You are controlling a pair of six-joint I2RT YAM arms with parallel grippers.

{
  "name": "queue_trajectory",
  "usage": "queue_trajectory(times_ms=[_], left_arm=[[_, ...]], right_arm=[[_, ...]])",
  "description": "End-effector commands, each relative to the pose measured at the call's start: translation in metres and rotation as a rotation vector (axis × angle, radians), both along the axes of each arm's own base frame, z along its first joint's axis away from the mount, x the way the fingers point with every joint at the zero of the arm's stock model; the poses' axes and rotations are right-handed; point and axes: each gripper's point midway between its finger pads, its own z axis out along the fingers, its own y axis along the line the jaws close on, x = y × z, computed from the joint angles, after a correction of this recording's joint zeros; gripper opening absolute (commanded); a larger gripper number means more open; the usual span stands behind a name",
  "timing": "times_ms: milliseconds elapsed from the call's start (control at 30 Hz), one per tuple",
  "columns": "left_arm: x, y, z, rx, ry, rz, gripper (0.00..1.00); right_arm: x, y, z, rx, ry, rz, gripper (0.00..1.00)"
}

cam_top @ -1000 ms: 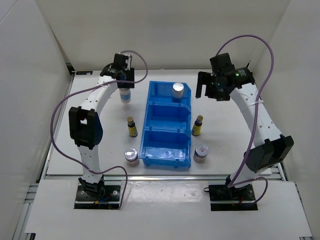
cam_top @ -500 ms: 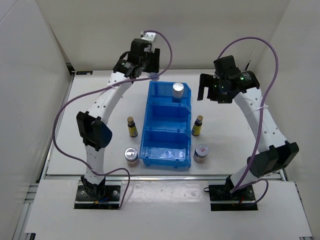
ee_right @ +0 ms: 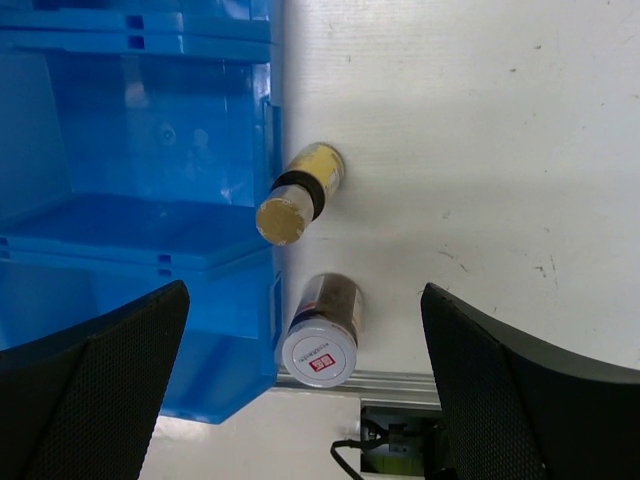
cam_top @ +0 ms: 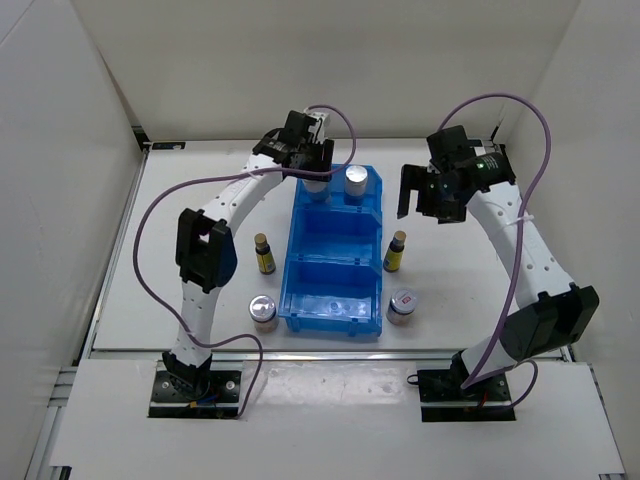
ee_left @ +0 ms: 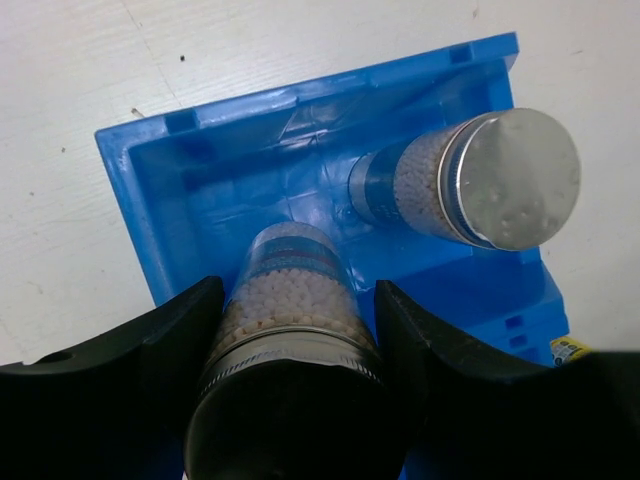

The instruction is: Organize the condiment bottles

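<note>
Left pincer (ee_left: 300,310) is clamped on a white bottle (ee_left: 290,290), one finger pressed to each side near its top end. The bottle hangs at the far compartment of the blue bin (cam_top: 330,300), on that compartment's left side. We cannot tell whether its base touches the bin floor.

Second white bottle (cam_top: 356,180) stands upright in the same far compartment, to the right. It is near the held one and not touching it.

Right pincer (ee_right: 303,292) is spread wide with nothing in it, and hovers over the worktop (cam_top: 450,290) to the right of the bin. Under it we see the right slim bottle (ee_right: 300,195) upright, just beside the bin's wall. The right jar (ee_right: 322,340) sits closer to the arm bases, also just beside the bin.

Left of the bin we note the left slim bottle (cam_top: 264,254) and the left jar (cam_top: 263,312). Both stand upright on the worktop, the jar nearer the arm bases.
</note>
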Motion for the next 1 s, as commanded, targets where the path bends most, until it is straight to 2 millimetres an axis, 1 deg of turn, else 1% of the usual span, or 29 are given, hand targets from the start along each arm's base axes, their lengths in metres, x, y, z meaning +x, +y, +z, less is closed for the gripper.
queue_trajectory(times_ms=[0,67,100,133,200,233,267,333,367,400,433,500,533,567,600,633,667,700,733,767,800,833,867,900,933,967], left_arm=[[0.003,-0.009,0.019,-0.068,-0.037,-0.006,0.54],[0.005,-0.010,0.002,-0.054,-0.010,-0.005,0.62],[0.005,-0.012,-0.003,-0.055,0.001,-0.013,0.63],[0.005,-0.012,-0.003,-0.055,0.002,-0.013,0.65],[0.006,-0.012,-0.020,-0.042,0.027,-0.012,0.69],[0.007,-0.011,-0.020,-0.035,0.024,-0.004,0.70],[0.008,-0.011,-0.025,-0.031,0.032,-0.004,0.74],[0.009,-0.009,-0.025,-0.018,0.024,-0.001,0.80],[0.010,-0.010,-0.021,-0.022,0.016,-0.001,0.96],[0.010,-0.010,-0.021,-0.022,0.016,-0.001,1.00],[0.013,-0.005,-0.021,-0.023,0.016,0.008,1.00],[0.013,-0.005,0.000,-0.047,-0.016,0.013,1.00],[0.013,-0.006,0.011,-0.058,-0.036,0.013,1.00],[0.015,-0.004,0.023,-0.063,-0.061,0.022,1.00],[0.013,-0.003,0.048,-0.086,-0.103,0.021,1.00],[0.014,-0.001,0.062,-0.093,-0.131,0.031,1.00],[0.013,0.001,0.078,-0.103,-0.160,0.038,1.00],[0.009,0.003,0.105,-0.129,-0.205,0.038,1.00],[0.008,0.006,0.126,-0.138,-0.250,0.039,1.00],[0.006,0.010,0.137,-0.128,-0.277,0.038,1.00],[0.004,0.015,0.152,-0.128,-0.310,0.046,1.00],[-0.003,0.022,0.175,-0.135,-0.354,0.055,1.00],[-0.005,0.030,0.177,-0.105,-0.370,0.067,1.00],[-0.009,0.035,0.182,-0.094,-0.383,0.070,1.00],[-0.019,0.044,0.198,-0.090,-0.413,0.082,1.00],[-0.024,0.050,0.182,-0.057,-0.384,0.084,1.00]], right_arm=[[-0.009,-0.001,0.003,0.020,0.005,0.001,1.00],[-0.012,0.000,-0.004,0.017,0.038,0.005,1.00],[-0.013,0.001,-0.008,0.013,0.058,0.019,1.00],[-0.012,0.001,-0.011,0.009,0.068,0.019,1.00],[-0.014,0.002,-0.015,0.008,0.087,0.034,1.00],[-0.015,0.004,-0.015,0.014,0.089,0.049,1.00],[-0.016,0.005,-0.015,0.018,0.091,0.066,1.00],[-0.015,0.006,-0.018,0.015,0.101,0.066,1.00],[-0.013,0.008,-0.018,0.019,0.104,0.080,1.00],[-0.012,0.008,-0.021,0.016,0.113,0.080,1.00],[-0.011,0.009,-0.024,0.013,0.121,0.080,1.00],[-0.012,0.012,-0.032,0.021,0.162,0.088,1.00],[-0.014,0.016,-0.032,0.024,0.164,0.091,1.00],[-0.016,0.020,-0.038,0.016,0.185,0.105,1.00],[-0.018,0.026,-0.041,0.016,0.196,0.112,1.00],[-0.020,0.026,-0.044,0.000,0.200,0.115,0.99],[-0.017,0.024,-0.051,-0.020,0.215,0.094,0.99],[-0.020,0.026,-0.057,-0.029,0.237,0.104,0.97],[-0.022,0.025,-0.062,-0.038,0.260,0.103,0.96],[-0.025,0.026,-0.072,-0.046,0.306,0.105,0.93],[-0.026,0.029,-0.075,-0.051,0.316,0.115,0.92],[-0.028,0.028,-0.078,-0.052,0.326,0.106,0.90],[-0.028,0.030,-0.082,-0.068,0.336,0.112,0.85],[-0.028,0.030,-0.086,-0.073,0.348,0.112,0.84],[-0.027,0.029,-0.089,-0.085,0.354,0.108,0.84],[-0.027,0.029,-0.089,-0.085,0.355,0.108,0.82]])
